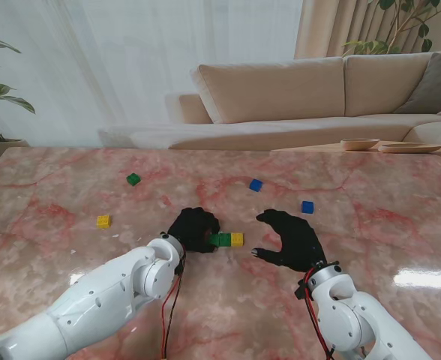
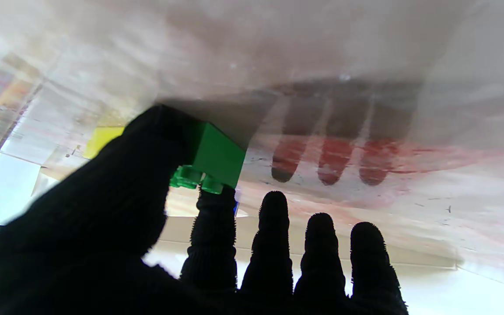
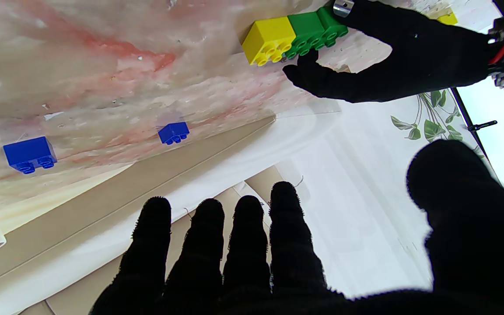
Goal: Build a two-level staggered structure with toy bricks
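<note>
Left arm: your white left arm [image 1: 108,296] lay nearest the stand camera, reaching in from the near left corner.
Left robot hand: the left robot hand [image 1: 193,227] sat at mid-tabletop, thumb and forefinger clamped on the green brick [image 1: 220,240]; its other fingers [image 2: 274,227] were stretched out and touched nothing.
Base row: the green brick stood on the tabletop [image 1: 70,187], flush against the yellow brick [image 1: 237,239] on its right, studs up. You had a row whose long axis ran left to right.
Right robot hand: the right robot hand [image 1: 294,238] hovered just right of that row, fingers apart and holding nothing.
Spare bricks: two blue bricks [image 1: 307,207] [image 1: 256,184] lay farther from you and to the right; a loose yellow brick [image 1: 103,221] and a loose green brick [image 1: 133,179] lay well off to the left.
Key relation: the nearer blue brick sat just beyond your right robot hand, so I judged that hand best placed to fetch it and set it across the seam.
</note>
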